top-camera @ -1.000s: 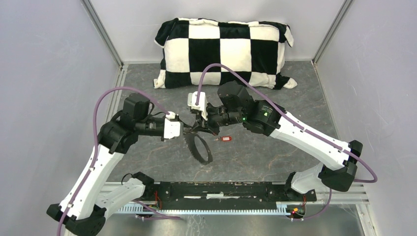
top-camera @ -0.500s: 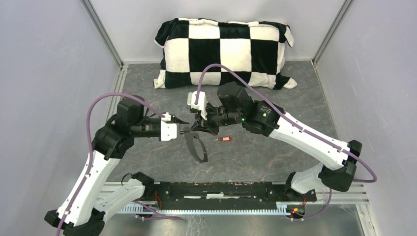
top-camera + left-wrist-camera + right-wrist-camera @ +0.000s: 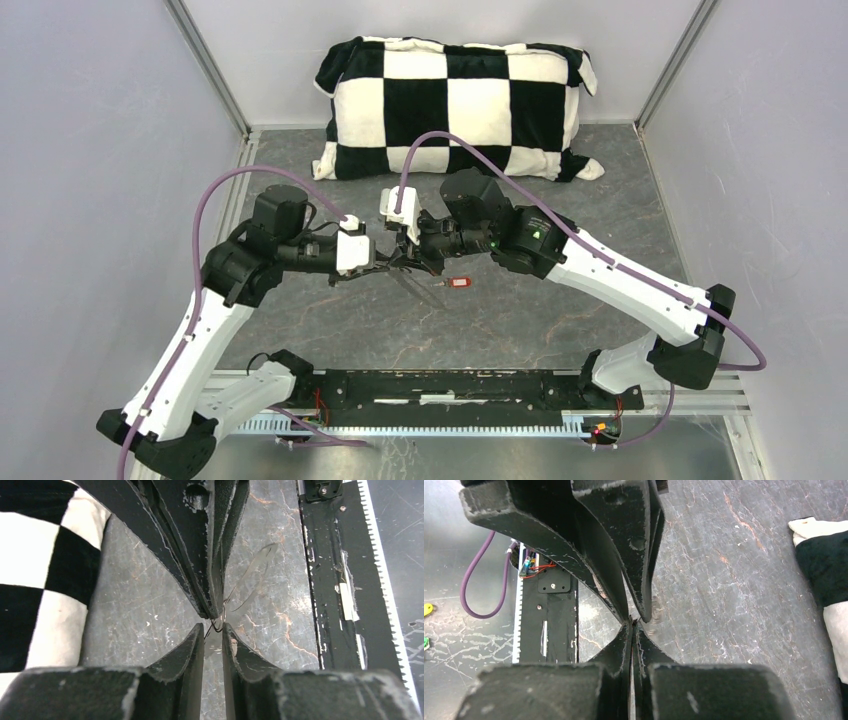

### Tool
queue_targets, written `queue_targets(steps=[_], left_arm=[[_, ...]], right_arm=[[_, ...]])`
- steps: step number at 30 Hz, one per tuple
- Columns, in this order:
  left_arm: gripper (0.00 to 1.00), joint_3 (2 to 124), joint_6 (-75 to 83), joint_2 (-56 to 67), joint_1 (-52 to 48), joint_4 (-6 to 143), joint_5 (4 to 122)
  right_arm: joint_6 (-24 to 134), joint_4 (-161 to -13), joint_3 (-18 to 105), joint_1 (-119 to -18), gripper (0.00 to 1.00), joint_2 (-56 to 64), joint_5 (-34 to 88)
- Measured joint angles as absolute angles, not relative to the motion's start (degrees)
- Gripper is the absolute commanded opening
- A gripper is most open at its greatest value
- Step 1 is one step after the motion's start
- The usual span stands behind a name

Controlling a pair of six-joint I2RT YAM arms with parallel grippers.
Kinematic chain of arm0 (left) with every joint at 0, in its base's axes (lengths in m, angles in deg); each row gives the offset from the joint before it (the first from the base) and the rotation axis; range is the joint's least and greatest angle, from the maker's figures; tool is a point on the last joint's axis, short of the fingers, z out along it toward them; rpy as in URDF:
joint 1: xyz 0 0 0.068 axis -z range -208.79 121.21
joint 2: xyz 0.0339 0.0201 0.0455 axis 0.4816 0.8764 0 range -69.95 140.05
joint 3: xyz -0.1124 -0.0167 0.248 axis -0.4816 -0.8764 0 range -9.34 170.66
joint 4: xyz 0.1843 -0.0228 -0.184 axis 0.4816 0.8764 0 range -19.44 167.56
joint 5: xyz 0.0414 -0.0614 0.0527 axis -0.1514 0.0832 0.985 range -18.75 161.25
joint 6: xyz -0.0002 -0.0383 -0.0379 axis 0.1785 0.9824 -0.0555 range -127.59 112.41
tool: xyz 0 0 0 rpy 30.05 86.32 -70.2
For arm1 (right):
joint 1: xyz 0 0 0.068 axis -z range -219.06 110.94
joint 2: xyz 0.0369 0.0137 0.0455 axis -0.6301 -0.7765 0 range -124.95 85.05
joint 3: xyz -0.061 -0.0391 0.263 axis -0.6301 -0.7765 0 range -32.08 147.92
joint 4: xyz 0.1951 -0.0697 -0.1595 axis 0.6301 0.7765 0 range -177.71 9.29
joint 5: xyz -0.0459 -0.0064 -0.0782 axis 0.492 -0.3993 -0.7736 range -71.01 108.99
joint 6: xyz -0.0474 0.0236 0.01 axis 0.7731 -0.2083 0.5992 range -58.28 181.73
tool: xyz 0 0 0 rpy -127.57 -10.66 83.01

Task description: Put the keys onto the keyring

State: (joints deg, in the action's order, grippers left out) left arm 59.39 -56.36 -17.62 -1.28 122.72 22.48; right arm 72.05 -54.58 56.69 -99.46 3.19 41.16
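The keyring, a thin grey wire loop, shows edge-on in the top view, slanting down and right from my right gripper. That gripper is shut on the ring's wire at its tips. My left gripper faces it tip to tip. In the left wrist view the left gripper has a narrow gap between its fingers, and a curl of wire sits just at its tips. The rest of the keyring is a blur beyond. A red key lies on the table just right of both grippers.
A black-and-white checked pillow lies at the back of the table. A black toothed rail runs along the near edge between the arm bases. Grey walls close in both sides.
The keyring swung from hanging broadside to edge-on and higher. My left gripper drew back left, then returned to the right gripper's tips with its jaws narrower. The red key stayed put.
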Motion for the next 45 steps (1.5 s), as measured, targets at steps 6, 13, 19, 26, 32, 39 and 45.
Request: queue_targets(steps=[6, 13, 19, 26, 32, 39, 45], left_arm=[[0.20, 59.5, -55.4, -17.4, -1.3, 124.2, 22.2], [0.22, 59.6, -54.9, -17.3, -1.3, 124.8, 21.7], [0.33, 59.6, -54.7, -17.2, -1.3, 124.8, 21.6], [0.35, 59.6, -54.7, -18.1, -1.3, 124.6, 23.4], [0.38, 60.1, -54.7, -21.3, -1.3, 123.6, 26.3], [0.28, 58.8, -52.2, -24.2, -1.3, 122.7, 27.7], [0.23, 54.9, -46.9, -24.3, -1.3, 122.2, 27.5]], right_arm=[[72.1, -54.6, 56.6, -99.7, 0.00, 3.2, 40.9], [72.1, -54.6, 56.6, -100.5, 0.00, 3.2, 40.6], [72.1, -54.6, 56.7, -101.4, 0.00, 2.4, 40.4], [72.1, -54.7, 56.7, -101.7, 0.00, 2.1, 39.3], [71.6, -54.8, 56.7, -101.9, 0.00, 1.8, 37.5], [70.3, -56.2, 56.2, -102.0, 0.00, 1.8, 34.8], [68.9, -58.0, 55.0, -102.0, 0.00, 2.0, 33.4]])
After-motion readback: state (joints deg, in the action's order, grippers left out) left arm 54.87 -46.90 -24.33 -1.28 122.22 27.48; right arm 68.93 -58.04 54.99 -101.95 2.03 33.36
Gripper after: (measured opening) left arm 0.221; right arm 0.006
